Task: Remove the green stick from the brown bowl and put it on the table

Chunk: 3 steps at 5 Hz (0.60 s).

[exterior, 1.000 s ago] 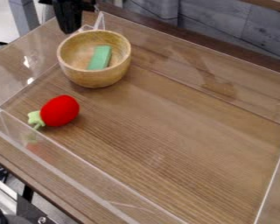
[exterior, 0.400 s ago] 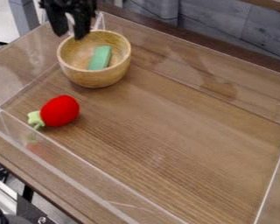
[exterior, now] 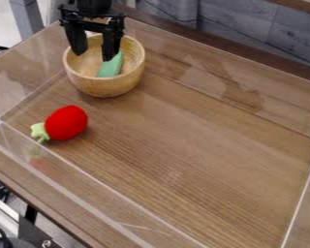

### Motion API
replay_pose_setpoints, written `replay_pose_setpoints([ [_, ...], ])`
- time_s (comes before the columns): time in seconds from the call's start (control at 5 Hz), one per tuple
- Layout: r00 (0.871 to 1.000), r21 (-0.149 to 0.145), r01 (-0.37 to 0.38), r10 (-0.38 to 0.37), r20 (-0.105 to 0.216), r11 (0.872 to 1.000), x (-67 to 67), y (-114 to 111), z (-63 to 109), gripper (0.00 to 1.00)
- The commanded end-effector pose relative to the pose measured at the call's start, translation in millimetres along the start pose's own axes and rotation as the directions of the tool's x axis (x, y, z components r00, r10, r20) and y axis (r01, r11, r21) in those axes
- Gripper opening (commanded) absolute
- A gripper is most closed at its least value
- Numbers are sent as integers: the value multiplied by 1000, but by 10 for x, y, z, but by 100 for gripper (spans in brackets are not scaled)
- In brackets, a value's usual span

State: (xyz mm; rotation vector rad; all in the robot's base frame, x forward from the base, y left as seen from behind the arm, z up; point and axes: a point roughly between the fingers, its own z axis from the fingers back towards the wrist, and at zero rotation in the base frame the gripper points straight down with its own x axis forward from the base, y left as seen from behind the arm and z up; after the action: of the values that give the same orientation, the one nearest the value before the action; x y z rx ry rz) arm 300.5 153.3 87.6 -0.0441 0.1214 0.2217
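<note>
The brown bowl (exterior: 104, 79) stands on the table (exterior: 197, 145) at the upper left. The green stick (exterior: 111, 67) lies inside it, leaning against the right inner wall. My black gripper (exterior: 94, 48) hangs over the bowl's far rim, pointing down, with its two fingers (exterior: 77, 41) spread wide apart. One finger stands over the bowl's left inside, the other just above the stick's upper end. Nothing is held between them.
A red strawberry toy (exterior: 65, 122) with green leaves lies on the table at the left, in front of the bowl. Low clear acrylic walls (exterior: 144, 218) run around the tabletop. Wood-grain surface stretches to the right of the bowl.
My gripper has come down and rightward from above the far left corner to the bowl, and its fingers have spread from shut to open. The stick has not moved.
</note>
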Motion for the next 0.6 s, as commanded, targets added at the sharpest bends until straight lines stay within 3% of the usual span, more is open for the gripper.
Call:
replay_pose_setpoints([
  [0.0, 999, 4, 7, -7, 35, 1000, 36, -36, 141, 100],
  [0.4, 996, -15, -78, 78, 31, 997, 236, -267, 10, 100],
])
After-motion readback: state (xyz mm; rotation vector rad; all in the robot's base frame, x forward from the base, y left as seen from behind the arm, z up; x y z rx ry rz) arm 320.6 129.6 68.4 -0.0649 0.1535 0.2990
